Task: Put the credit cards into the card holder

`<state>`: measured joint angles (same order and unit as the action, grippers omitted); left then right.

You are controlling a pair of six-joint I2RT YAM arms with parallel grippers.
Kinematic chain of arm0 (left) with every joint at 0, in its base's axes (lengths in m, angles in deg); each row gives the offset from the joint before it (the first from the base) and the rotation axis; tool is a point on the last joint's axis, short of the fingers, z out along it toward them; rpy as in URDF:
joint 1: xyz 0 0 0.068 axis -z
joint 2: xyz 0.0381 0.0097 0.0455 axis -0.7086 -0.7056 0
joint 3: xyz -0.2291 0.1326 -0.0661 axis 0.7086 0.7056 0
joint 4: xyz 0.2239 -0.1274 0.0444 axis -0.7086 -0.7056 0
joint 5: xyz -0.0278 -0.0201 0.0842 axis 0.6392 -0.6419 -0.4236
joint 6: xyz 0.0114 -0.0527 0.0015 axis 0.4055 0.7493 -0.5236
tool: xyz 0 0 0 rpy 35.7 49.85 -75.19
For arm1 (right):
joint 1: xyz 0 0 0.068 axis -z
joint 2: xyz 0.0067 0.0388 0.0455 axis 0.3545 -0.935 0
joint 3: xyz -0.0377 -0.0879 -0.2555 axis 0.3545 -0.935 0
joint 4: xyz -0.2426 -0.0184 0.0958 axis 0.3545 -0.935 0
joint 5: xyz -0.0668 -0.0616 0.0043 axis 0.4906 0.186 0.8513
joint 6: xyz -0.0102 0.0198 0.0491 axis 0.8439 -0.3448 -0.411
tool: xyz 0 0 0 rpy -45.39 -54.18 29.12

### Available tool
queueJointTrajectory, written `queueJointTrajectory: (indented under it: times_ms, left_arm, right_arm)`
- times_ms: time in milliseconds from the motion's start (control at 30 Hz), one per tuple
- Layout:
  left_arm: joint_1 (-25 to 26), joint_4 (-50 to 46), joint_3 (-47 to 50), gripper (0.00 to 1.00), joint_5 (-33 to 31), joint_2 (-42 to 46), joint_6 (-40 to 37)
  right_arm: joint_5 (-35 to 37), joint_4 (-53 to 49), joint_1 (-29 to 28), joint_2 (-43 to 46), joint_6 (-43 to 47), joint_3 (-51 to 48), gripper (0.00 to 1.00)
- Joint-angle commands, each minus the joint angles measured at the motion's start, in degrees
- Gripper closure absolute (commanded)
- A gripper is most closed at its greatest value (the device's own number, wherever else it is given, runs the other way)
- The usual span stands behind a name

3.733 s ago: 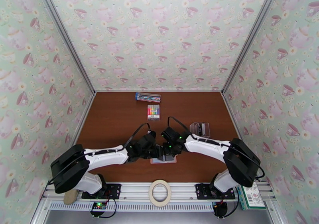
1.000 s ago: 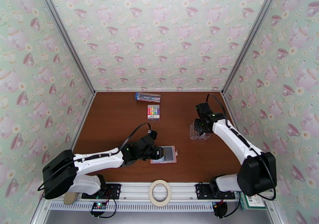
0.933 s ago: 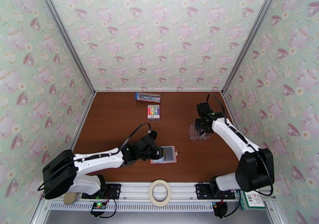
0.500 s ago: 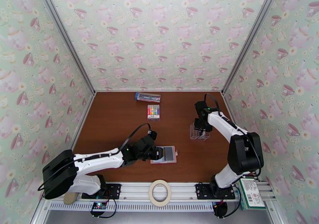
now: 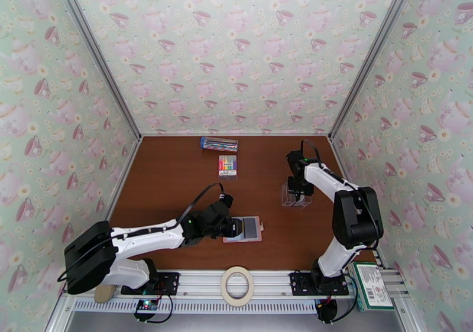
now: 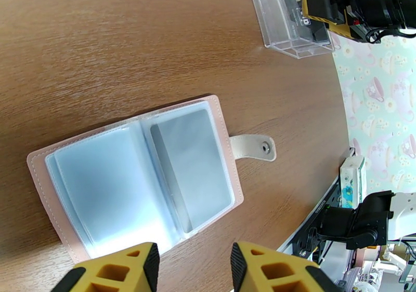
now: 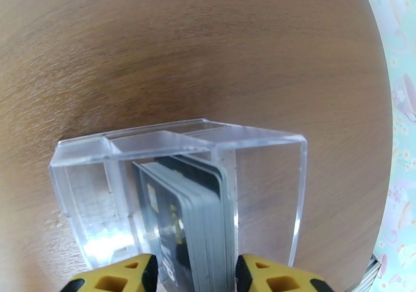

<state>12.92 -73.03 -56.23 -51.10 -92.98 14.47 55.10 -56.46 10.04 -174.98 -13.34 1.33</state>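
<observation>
Front-centre of worktop (image 5: 171, 173): card holder (image 6: 140, 173) lies open, dusty pink, clear sleeves, one grey card (image 6: 190, 168) in, snap tab out. At its left edge, left gripper (image 6: 195, 269) spread, empty. Right side: credit cards (image 7: 182, 210) upright in clear stand (image 7: 268, 184); right gripper (image 7: 196, 275) spread astride them, having left the holder seconds ago. Bare wood between.

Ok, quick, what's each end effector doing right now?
Left end effector: open, empty, at the card holder's edge.
Right end effector: astride the credit cards in the clear stand; grip cannot be told.
</observation>
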Motion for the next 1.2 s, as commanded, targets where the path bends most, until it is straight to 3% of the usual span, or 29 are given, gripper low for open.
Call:
queueJointTrajectory:
  times_ms: [0,633,1167]
  left_arm:
    - [-0.4,0.2,0.0,0.56,0.2,-0.4,-0.1]
    - [-0.4,-0.7,-0.4,0.56,-0.4,-0.4,0.1]
    - [-0.5,-0.2,-0.8,0.56,0.2,-1.8,-0.2]
  right_arm:
    - [2.5,-1.1,0.2,-0.2,0.8,1.7,0.54]
    - [7.3,-3.5,0.4,3.3,0.2,2.4,0.58]
    - [6.0,-3.7,0.5,4.0,0.4,2.3,0.79]
